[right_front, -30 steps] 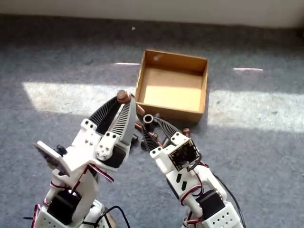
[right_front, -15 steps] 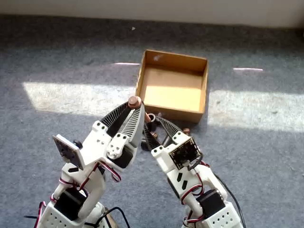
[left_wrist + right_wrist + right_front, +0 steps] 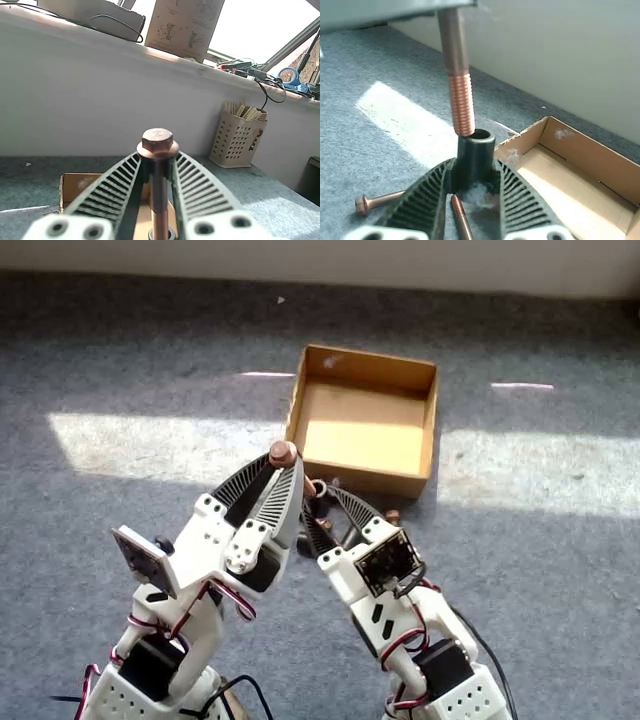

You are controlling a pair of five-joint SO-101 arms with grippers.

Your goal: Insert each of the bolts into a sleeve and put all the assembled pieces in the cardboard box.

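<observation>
Right wrist view gives the best read: the copper bolt (image 3: 456,75) hangs upright, its threaded tip right at the rim of the black sleeve (image 3: 476,155), seemingly a touch off the bore's centre. The sleeve stands upright, pinched between the ribbed fingers of the right gripper (image 3: 475,172). The left gripper (image 3: 157,156) is clamped narrow on the bolt's shank just under the flanged head.

In the high view, bolt and sleeve meet at mid-frame, just below the near wall of the cardboard box (image 3: 360,480), which sits at upper centre.

To seat it well, I would shift the tip until it is centred over the bore, keep the shank in line with the sleeve's axis, then lower slowly while the right gripper holds firm. A thread catching the rim could tilt the sleeve.

A loose bolt (image 3: 377,200) lies on the grey carpet (image 3: 120,360) close under the right gripper.
</observation>
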